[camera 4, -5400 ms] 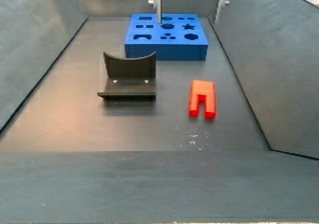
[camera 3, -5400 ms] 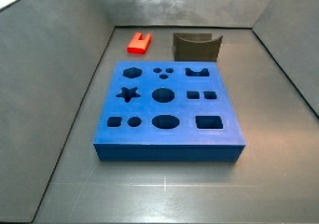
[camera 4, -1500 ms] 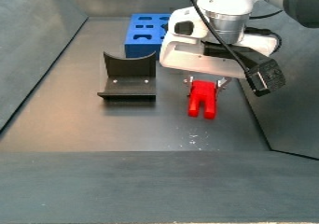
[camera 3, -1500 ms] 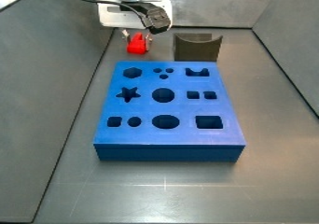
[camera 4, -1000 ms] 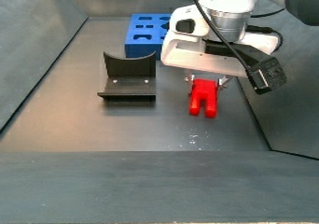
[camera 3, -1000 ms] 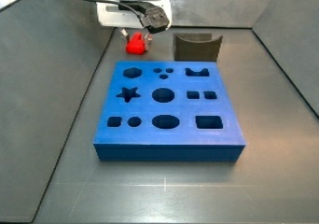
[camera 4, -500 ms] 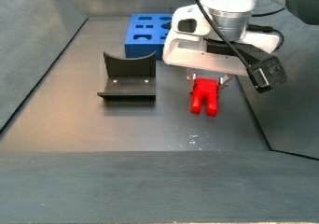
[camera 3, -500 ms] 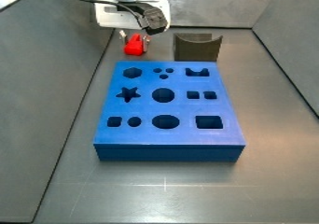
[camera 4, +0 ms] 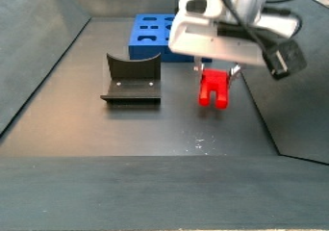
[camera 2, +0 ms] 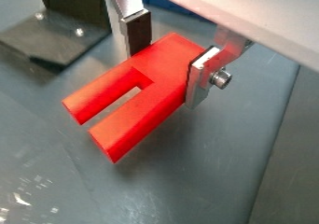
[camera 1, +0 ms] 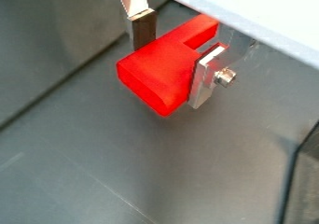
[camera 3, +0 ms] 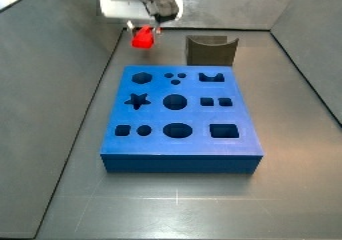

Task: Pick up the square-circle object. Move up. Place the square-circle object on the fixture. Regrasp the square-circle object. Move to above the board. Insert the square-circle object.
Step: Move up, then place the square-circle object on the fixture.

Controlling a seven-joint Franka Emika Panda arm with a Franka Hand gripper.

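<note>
The square-circle object (camera 1: 169,69) (camera 2: 134,109) is a bright red block with two prongs and a slot. My gripper (camera 1: 174,50) (camera 2: 170,52) is shut on its solid end, silver fingers on either side. In both side views the red block (camera 3: 140,35) (camera 4: 214,87) hangs under the gripper (camera 3: 139,28) (camera 4: 215,71), lifted off the floor. The dark olive fixture (camera 3: 210,50) (camera 4: 131,80) stands beside it. The blue board (camera 3: 181,119) (camera 4: 157,35) with shaped holes lies flat, partly hidden behind the arm in a side view.
Grey sloping walls (camera 3: 74,74) (camera 4: 290,62) close in the metal floor on both sides. A corner of the fixture's base (camera 2: 50,41) shows in a wrist view.
The gripper has risen with the red block in its jaws; the block, on the floor a second ago, now hangs above it.
</note>
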